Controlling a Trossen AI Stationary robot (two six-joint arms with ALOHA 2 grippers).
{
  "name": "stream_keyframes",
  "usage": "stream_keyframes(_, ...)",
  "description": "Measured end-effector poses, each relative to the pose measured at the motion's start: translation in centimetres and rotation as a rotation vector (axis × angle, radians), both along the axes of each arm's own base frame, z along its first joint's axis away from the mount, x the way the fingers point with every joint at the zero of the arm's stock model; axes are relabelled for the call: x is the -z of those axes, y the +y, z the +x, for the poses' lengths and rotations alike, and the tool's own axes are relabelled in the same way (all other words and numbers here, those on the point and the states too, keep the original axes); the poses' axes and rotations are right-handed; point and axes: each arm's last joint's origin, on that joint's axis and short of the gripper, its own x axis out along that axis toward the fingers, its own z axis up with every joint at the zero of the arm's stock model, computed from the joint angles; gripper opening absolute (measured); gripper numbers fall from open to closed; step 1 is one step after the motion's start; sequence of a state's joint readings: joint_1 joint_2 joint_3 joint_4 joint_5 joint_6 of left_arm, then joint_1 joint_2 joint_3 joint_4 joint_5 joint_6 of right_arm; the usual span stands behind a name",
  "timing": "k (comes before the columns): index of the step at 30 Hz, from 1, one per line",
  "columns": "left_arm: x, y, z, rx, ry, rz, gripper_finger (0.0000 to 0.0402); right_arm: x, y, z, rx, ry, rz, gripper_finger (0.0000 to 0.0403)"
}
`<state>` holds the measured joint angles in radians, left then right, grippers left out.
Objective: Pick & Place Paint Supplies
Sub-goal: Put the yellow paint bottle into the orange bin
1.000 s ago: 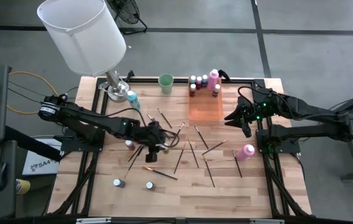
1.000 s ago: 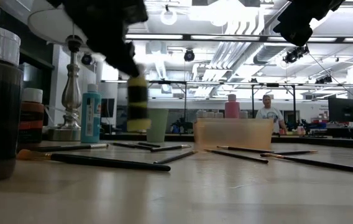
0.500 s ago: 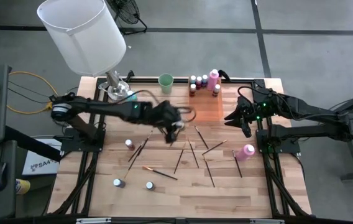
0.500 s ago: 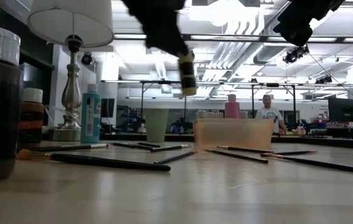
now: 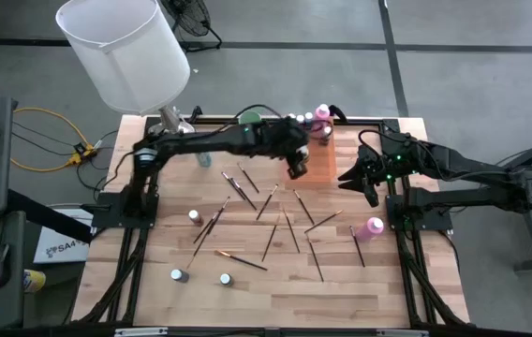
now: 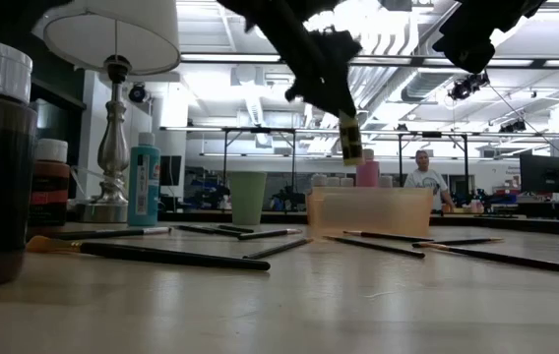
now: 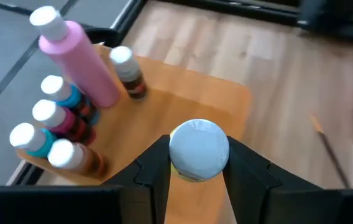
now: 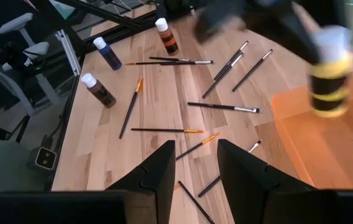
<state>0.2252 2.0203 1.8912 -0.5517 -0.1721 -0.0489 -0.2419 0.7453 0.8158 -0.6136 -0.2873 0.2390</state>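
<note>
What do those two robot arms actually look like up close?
Both are dark, slim, jointed arms on black frames bolted to the table. The left gripper and right gripper each end in two chunky matte-black fingers. Thin black cables loop along the arms, and small green lights glow near the right wrist.

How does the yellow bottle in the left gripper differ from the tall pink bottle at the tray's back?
The yellow bottle is clamped between the left gripper fingers, in the air above the orange tray; the tall pink bottle stands on the tray among the small bottles. The yellow one is short with a dark band; the pink one is much taller and plain. Both have pale caps.
</note>
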Motion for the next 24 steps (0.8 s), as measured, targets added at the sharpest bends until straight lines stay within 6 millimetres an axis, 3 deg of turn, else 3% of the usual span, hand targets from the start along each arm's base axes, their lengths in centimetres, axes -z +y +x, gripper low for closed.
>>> stream_keyframes(5,1.8,2.8,1.4,-0.056,0.043,-0.012,0.0120,0.0,0.0,0.0,0.000,0.000,0.000,0.0113)
stream_keyframes(12,4.0,6.1,1.7,-0.130,0.078,-0.005,0.0120,0.0,0.0,0.0,0.000,0.000,0.000,0.0113)
stream_keyframes(24,6.6,8.4,2.5,-0.091,0.083,0.055,0.0120,0.0,0.0,0.0,0.000,0.000,0.000,0.0113)
